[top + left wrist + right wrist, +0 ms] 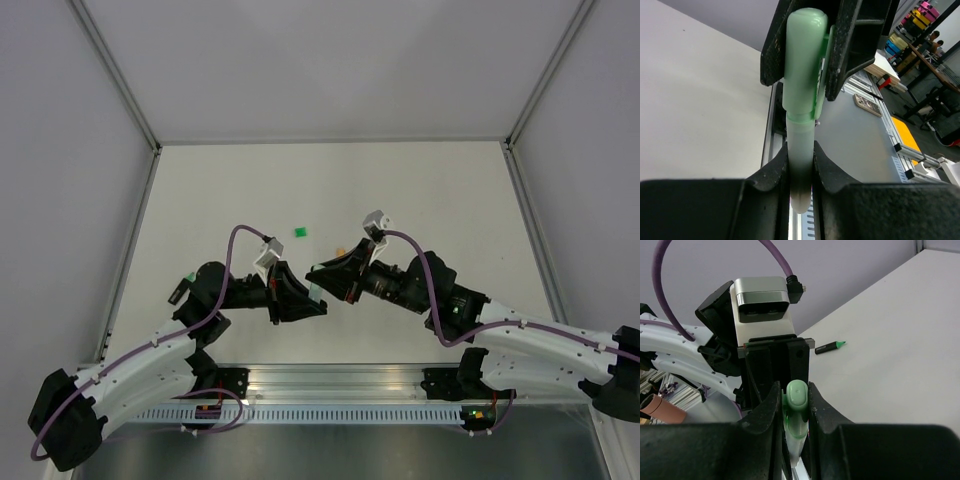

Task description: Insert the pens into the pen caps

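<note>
A: Where is the mint pen being held?

B: It is being held above the worktop, at the middle, between the two arms. Its barrel is being pinched by the left fingers, closed to a narrow gap. The mint cap over its far end is being clamped by the right fingers, likewise nearly closed.

A: How is it being pointed?

B: In the left wrist view its long axis is running from 6 to 12 o'clock, capped end at 12.

A: And handling?

B: It is being judged light, stiff and slick, so mid-barrel and the cap's sides are being favoured. A dark pen is lying at 1 o'clock from the right fingers, its green tip pointing to 3 o'clock.
</note>
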